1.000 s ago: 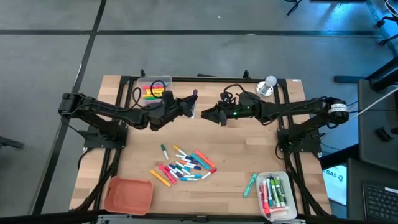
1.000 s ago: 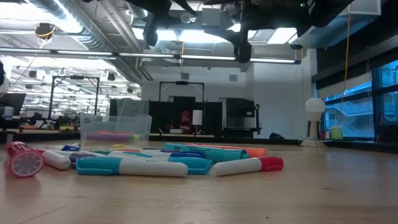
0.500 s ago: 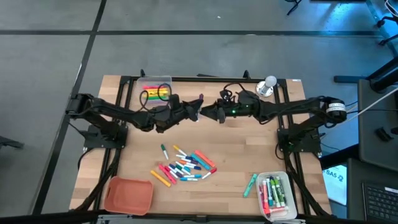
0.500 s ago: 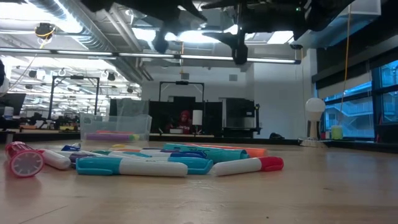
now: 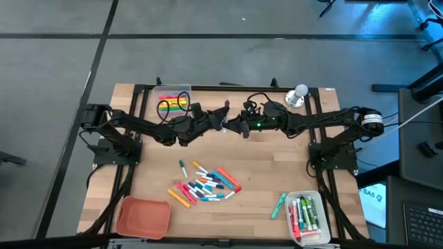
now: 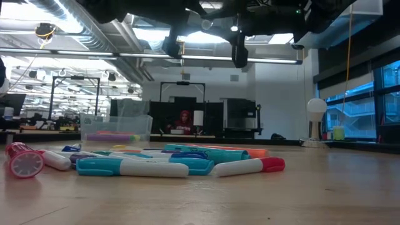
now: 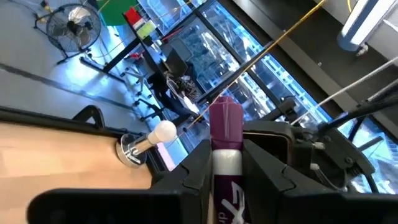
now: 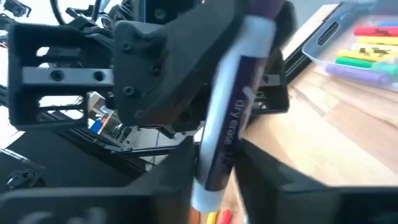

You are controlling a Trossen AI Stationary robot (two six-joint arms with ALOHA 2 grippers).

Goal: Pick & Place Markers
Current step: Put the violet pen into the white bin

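A white dry-erase marker with a purple cap (image 7: 225, 121) hangs high over the middle of the table, between my two grippers. My left gripper (image 5: 219, 122) comes from the table's left and is shut on it. My right gripper (image 5: 237, 126) meets it from the right, its fingers closed in on the same marker (image 8: 227, 130). A loose pile of coloured markers (image 5: 205, 185) lies flat on the wood below. My left gripper pinches the marker's white barrel (image 7: 227, 171) between its two fingers, coming about level from the table's left. The purple cap end (image 7: 225, 118) sticks out past the fingertips toward the table's back. The marker is lifted clear of the table. My right gripper has one finger on each side of the marker's barrel (image 8: 217, 163), coming level from the table's right. The marker runs slanting between the fingers and on into the left gripper behind. The view is blurred, so the exact spot of touch does not show.
A clear bin of markers (image 5: 173, 102) stands at the far left and a white bulb on a silver base (image 5: 299, 93) at the far right. Near the front are a red tray (image 5: 143, 216), a second clear bin of markers (image 5: 304, 216) and a teal marker (image 5: 278, 205) beside it.
My left gripper has carried the marker toward the table's right and a little down, up to my right gripper. My right gripper has stayed in place and its wide-open fingers have closed in around the marker.
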